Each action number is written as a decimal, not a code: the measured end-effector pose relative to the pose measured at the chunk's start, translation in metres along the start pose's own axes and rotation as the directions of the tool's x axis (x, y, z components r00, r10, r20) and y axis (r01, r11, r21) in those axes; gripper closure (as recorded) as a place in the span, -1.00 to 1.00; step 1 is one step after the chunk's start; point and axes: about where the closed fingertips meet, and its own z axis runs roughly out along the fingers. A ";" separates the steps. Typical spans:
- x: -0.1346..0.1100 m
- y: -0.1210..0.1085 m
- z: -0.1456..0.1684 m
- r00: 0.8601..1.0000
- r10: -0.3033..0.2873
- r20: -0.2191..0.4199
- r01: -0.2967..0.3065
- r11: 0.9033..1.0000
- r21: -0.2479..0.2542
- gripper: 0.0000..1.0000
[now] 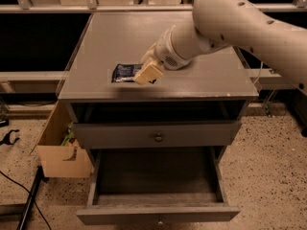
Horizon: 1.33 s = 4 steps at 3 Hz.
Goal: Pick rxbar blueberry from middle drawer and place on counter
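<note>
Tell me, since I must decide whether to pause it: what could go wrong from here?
The gripper is at the right end of the rxbar blueberry, near the front edge of the counter; letting go too high might let the bar fall off. The middle drawer stands pulled out, so the base could bump it.

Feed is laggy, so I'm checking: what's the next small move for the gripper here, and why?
Probably lower the bar onto the counter, then release it. The rxbar blueberry appears to be held just above the counter, near its front edge, with the gripper at one end of it; the open middle drawer looks empty.
</note>
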 end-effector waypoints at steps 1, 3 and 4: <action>0.006 -0.011 0.024 0.999 0.038 -0.015 -0.038 0.999 -0.005 1.00; 0.020 -0.015 0.050 0.992 0.114 -0.048 -0.116 0.993 -0.035 1.00; 0.024 -0.015 0.056 0.989 0.139 -0.059 -0.142 0.989 -0.047 1.00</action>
